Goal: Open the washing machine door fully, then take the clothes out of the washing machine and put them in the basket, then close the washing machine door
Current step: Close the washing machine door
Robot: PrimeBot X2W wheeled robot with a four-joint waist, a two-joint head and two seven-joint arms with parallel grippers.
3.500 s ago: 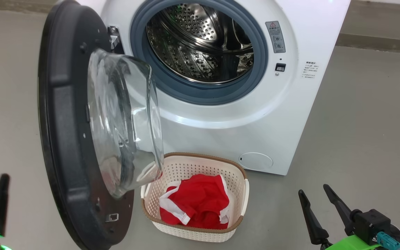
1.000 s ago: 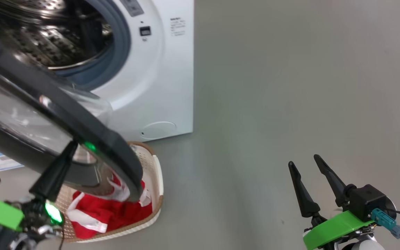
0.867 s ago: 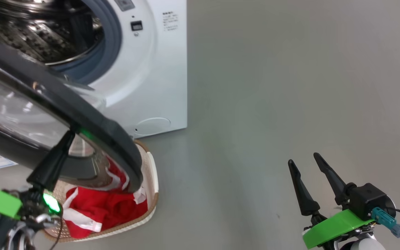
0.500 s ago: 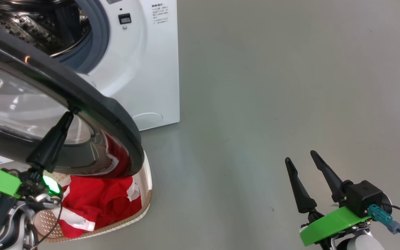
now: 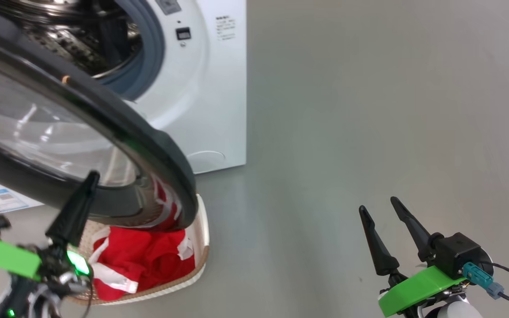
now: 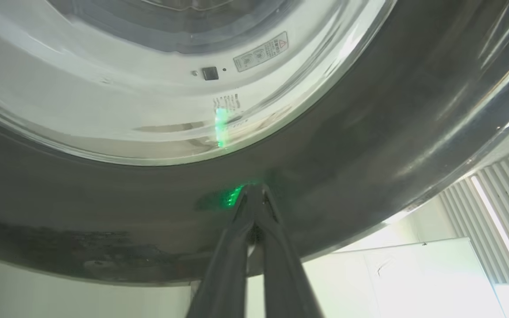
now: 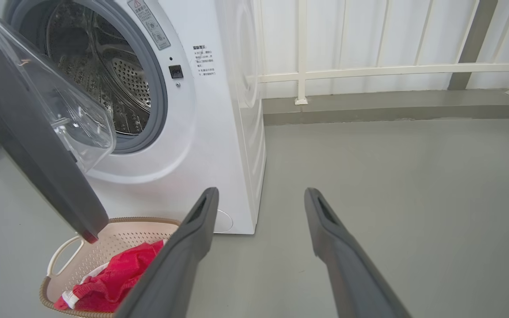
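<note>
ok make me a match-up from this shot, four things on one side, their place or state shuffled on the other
Things
1. bright red clothes with white trim
2. round black-rimmed glass washing machine door
3. left claw
4. right claw

Place or state
A. lying in the cream perforated plastic basket
B. open, above the bare grey floor
C. partly open, lower edge above the basket
D. shut, tips at the door's black rim

Pairs: 1-A, 2-C, 3-D, 4-B
</note>
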